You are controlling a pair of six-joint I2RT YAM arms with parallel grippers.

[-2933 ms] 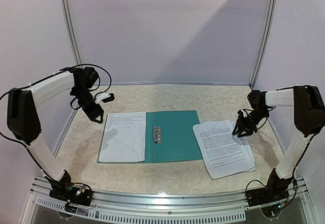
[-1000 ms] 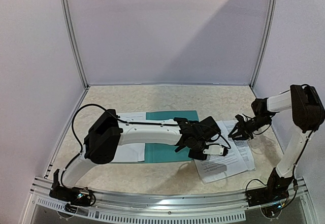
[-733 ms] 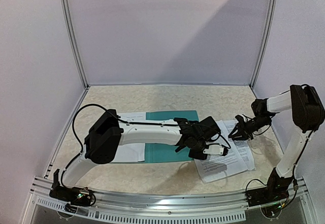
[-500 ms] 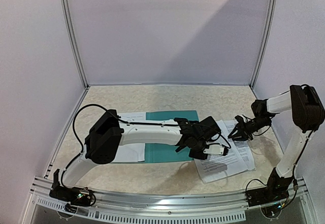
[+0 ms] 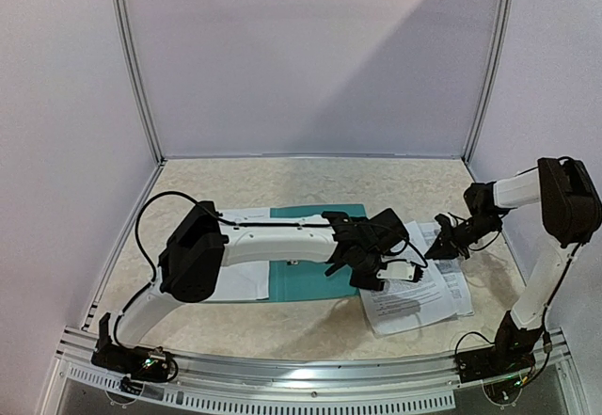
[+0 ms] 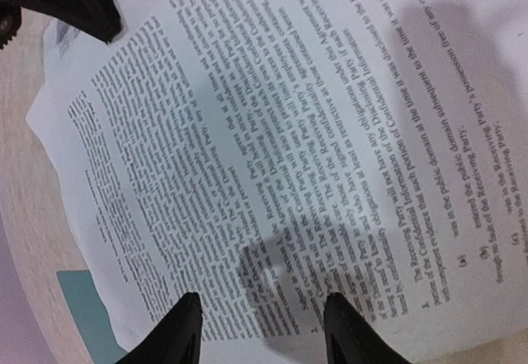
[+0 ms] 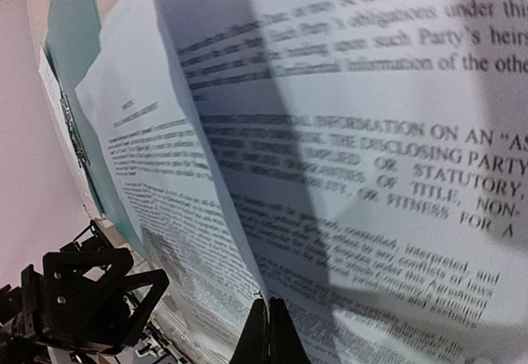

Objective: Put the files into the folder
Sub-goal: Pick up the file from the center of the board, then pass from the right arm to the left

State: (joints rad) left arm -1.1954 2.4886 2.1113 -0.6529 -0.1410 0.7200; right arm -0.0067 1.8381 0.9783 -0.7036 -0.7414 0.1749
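The files (image 5: 419,297) are a loose stack of printed white sheets lying right of the teal folder (image 5: 306,281), which is open flat with another sheet (image 5: 230,279) on its left flap. My left gripper (image 5: 395,266) reaches across the folder and hovers open over the files' text (image 6: 272,158), fingertips (image 6: 188,331) apart and holding nothing. My right gripper (image 5: 435,249) is at the stack's far right edge. In the right wrist view its jaws (image 7: 269,302) are shut on the edge of the top sheet (image 7: 355,133), which curls upward. The folder's clip is partly hidden under my left arm.
The beige table (image 5: 282,180) is enclosed by white walls and metal posts (image 5: 132,67). A folder corner (image 6: 82,298) shows beside the files in the left wrist view. The left gripper (image 7: 91,294) appears dark at the lower left of the right wrist view.
The right gripper has shut on the top sheet's edge and raised it slightly. The left gripper has come down and swung far across to the files.
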